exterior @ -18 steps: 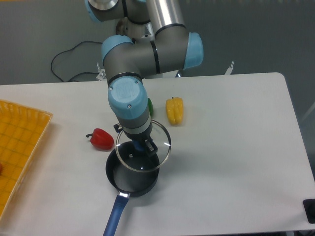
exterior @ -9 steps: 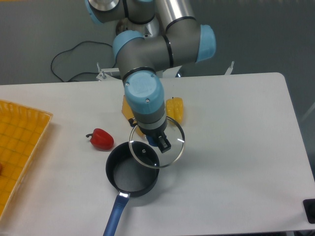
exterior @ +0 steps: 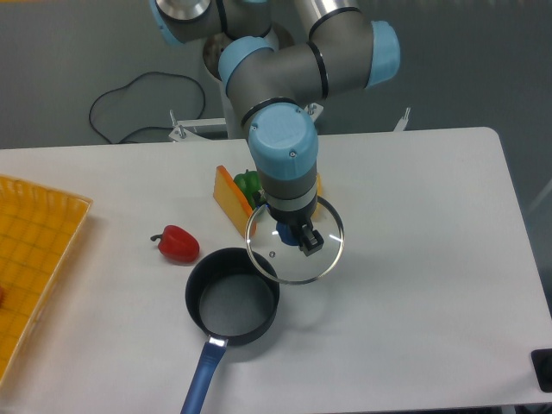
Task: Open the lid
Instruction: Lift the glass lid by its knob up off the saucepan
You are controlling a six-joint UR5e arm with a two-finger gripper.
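**Q:** Lid position — what has been changed over the last second?

**A:** The round clear glass lid with a thin silver rim and blue centre knob (exterior: 294,241) has been carried up and to the right, away from the black saucepan with a blue handle (exterior: 231,307). A second ago it was held tilted directly over the pan's mouth. Now only its lower left edge is seen overlapping the pan's rim, and most of the disc is held above the white table (exterior: 414,276).

**Q:** How is it being held?

**A:** The knob is clamped between the jaws of the two-finger gripper (exterior: 296,236) on the grey and light-blue arm. The pan's dark interior is fully exposed and nothing is seen inside it.

**Q:** What else has been revealed?

**A:** A flat orange wedge-shaped piece (exterior: 228,199) and a green vegetable (exterior: 248,182) behind it, previously hidden by the arm, can now be seen. A red bell pepper (exterior: 177,244) lies left of the pan, unmoved, and a yellow basket (exterior: 34,250) sits at the left edge.

**Q:** What does this mean for the task?

**A:** The opening may be judged essentially accomplished; setting the lid down on the table is probably all that remains.
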